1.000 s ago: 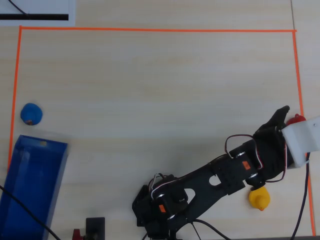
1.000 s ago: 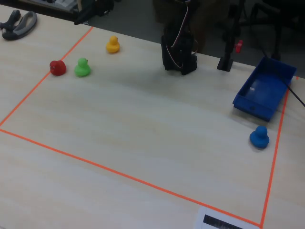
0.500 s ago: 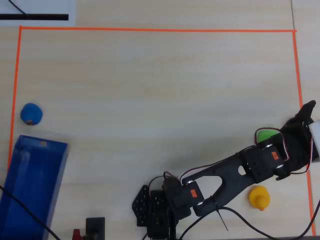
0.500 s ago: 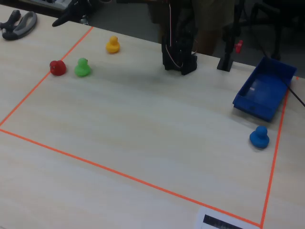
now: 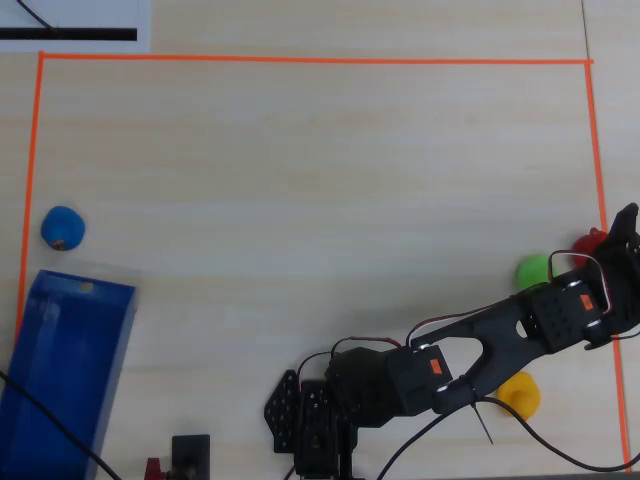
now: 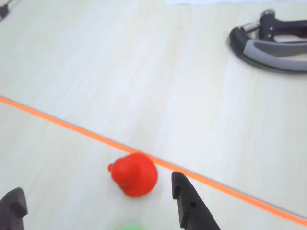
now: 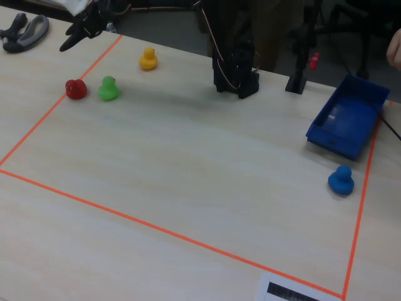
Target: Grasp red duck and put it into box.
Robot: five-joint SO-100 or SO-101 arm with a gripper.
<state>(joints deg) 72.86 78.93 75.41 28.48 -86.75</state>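
Observation:
The red duck (image 6: pixel 134 174) stands on the table just inside the orange tape line (image 6: pixel 72 125). In the wrist view it sits between the fingers, closer to the right finger (image 6: pixel 184 199) than to the left one (image 6: pixel 13 203). My gripper (image 6: pixel 96 194) is open and empty and hangs above the duck. In the overhead view the gripper (image 5: pixel 612 232) partly covers the red duck (image 5: pixel 590 240) at the right edge. The fixed view shows the gripper (image 7: pixel 72 39) raised behind the red duck (image 7: pixel 76 88). The blue box (image 5: pixel 60 370) lies at the far lower left; it also shows in the fixed view (image 7: pixel 348 116).
A green duck (image 5: pixel 533 270) stands right beside the red one, and a yellow duck (image 5: pixel 520 393) sits near the arm's elbow. A blue duck (image 5: pixel 63 228) is close to the box. A grey hand tool (image 6: pixel 271 40) lies outside the tape.

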